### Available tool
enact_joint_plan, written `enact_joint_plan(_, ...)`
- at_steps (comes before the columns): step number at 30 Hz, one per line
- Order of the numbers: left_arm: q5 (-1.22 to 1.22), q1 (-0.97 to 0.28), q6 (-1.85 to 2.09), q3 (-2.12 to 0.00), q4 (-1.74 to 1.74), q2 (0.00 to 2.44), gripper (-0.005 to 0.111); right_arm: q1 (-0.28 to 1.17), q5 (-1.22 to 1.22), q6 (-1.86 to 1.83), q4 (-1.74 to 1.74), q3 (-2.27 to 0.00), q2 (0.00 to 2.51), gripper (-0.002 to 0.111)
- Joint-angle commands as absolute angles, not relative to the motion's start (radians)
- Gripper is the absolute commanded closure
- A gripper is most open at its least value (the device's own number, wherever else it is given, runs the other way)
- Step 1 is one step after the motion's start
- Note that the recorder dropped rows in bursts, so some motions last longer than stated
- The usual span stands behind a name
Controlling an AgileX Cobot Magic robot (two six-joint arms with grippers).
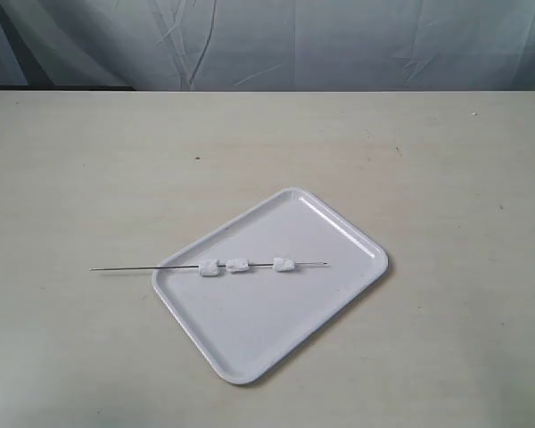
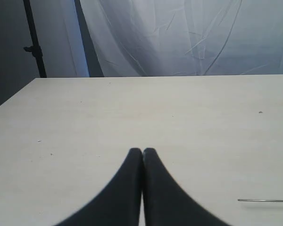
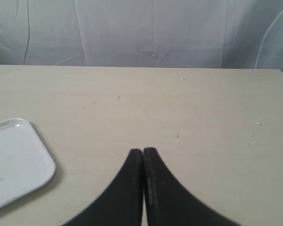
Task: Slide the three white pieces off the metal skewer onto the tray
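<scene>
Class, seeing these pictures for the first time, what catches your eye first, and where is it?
A glossy white tray lies askew in the middle of the pale table. Across it rests a thin metal skewer threaded with three white pieces, its bare end sticking out past the tray's left rim. The left gripper and right gripper are both shut, holding nothing.

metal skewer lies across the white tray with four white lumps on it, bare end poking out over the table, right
Not four: the exterior view shows three small white lumps on the thin dark metal skewer. It does lie across the glossy white rectangular tray, bare end out over the beige table.
</scene>
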State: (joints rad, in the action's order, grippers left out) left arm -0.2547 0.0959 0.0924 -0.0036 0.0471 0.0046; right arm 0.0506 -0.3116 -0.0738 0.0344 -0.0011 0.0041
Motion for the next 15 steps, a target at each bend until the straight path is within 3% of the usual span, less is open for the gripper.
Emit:
enact_joint_plan(1,-0.239,0.066,0.09,0.0,0.041,0.0,0.107,0.048,-0.305,-0.076,0.032,0.0,0.0,0.108)
enact_joint_plan(15,-0.239,0.067,0.09,0.0,0.038,0.0,0.107,0.048,-0.305,-0.076,0.032,0.0,0.0,0.108)
